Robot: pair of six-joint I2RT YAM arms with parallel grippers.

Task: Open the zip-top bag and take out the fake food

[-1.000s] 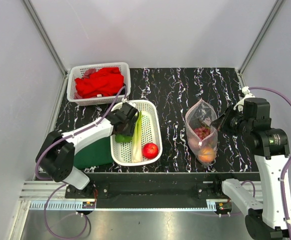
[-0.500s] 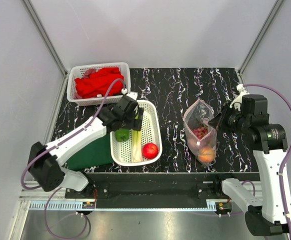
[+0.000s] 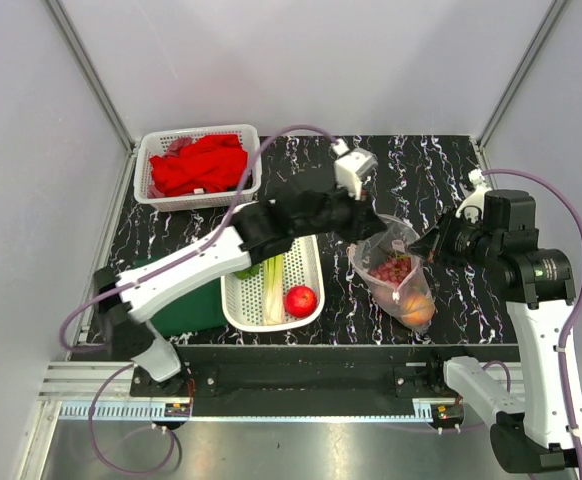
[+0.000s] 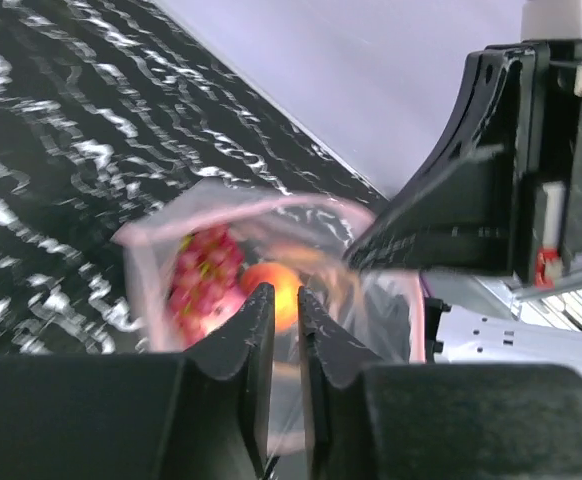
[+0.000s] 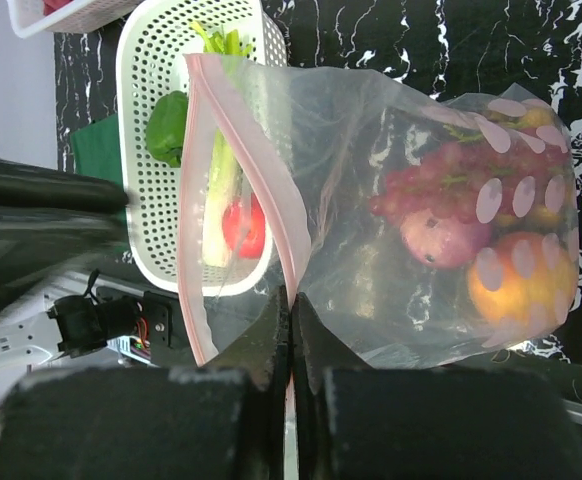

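Right wrist | right hand (image 5: 290,310) pinches bag (image 5: 371,180) rim | left hand (image 4: 286,305) near-closed, grip unclear | risk: thin plastic slips, mouth shuts

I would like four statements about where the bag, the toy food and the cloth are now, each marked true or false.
1. The right gripper is shut on the pink strip of the zip-top bag. True.
2. The red apple is inside the bag. False: it lies in the near white basket, beside the leek.
3. The purple grapes are inside the bag. True.
4. The red cloth shares the apple's basket. False: it fills the far basket.
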